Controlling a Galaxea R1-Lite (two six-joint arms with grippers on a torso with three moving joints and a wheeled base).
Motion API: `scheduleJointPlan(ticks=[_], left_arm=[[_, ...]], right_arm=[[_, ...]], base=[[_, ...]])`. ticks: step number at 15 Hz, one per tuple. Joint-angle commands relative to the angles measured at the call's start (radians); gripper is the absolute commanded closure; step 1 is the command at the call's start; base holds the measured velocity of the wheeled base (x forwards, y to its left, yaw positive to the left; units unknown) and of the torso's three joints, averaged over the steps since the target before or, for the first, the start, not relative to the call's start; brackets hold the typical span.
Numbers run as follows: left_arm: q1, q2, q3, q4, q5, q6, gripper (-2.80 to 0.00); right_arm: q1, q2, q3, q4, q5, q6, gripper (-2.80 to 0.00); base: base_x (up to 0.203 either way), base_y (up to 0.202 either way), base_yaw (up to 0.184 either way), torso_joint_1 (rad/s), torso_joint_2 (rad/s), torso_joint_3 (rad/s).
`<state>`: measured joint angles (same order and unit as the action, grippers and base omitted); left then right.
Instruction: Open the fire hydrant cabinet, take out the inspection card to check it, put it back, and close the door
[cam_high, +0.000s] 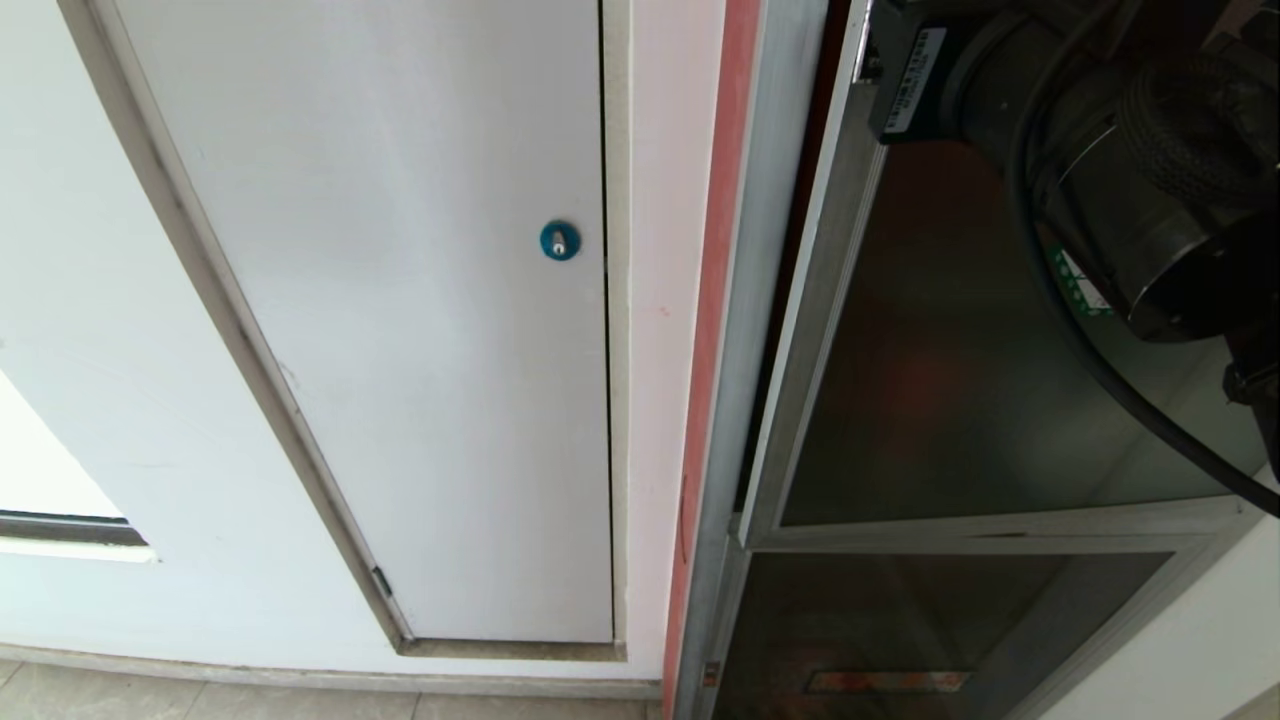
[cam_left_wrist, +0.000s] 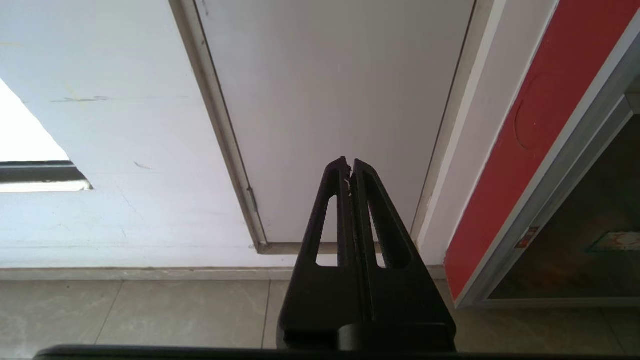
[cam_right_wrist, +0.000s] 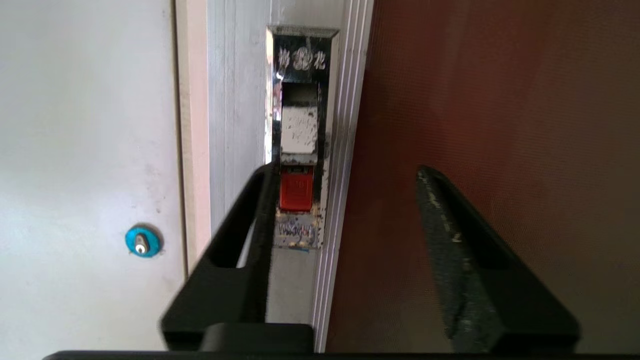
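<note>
Cabinet (cam_high: 760, 300) sits right of the white door (cam_high: 400, 300) w/ blue lock (cam_high: 559, 240). My R gripper (cam_right_wrist: 345, 172) is spread open, empty, at the glass door (cam_right_wrist: 500, 100), one finger (cam_right_wrist: 250, 215) beside the red latch (cam_right_wrist: 296, 188). L gripper (cam_left_wrist: 349, 165) closed, empty, well above floor (cam_left_wrist: 150, 310).

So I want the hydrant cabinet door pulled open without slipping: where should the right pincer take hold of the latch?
Judging by the right wrist view, hook the recessed pocket above the red latch, not the flat frame. The latch sits in a narrow upright slot on the door's silver frame, so come straight on from the front. The right pincer is open; one finger already lies beside the slot.
</note>
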<state>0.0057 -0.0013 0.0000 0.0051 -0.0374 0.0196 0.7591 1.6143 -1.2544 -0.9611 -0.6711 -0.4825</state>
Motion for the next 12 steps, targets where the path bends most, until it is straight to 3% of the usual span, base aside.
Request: scheduleJointPlan(ticks=[1,12], left_arm=[[0.0,0.001,0.0,0.001,-0.001,0.0,0.0],[0.0,0.001,0.0,0.001,0.001,0.0,0.0]], right_arm=[[0.007,-0.009,0.02,-0.008,0.004,-0.002,-2.8],[0.045,-0.142,0.205,-0.013,-0.007,0.012,-2.8]], base=[[0.0,0.0,0.0,0.0,0.0,0.0],[0.0,0.0,0.0,0.0,0.0,0.0]])
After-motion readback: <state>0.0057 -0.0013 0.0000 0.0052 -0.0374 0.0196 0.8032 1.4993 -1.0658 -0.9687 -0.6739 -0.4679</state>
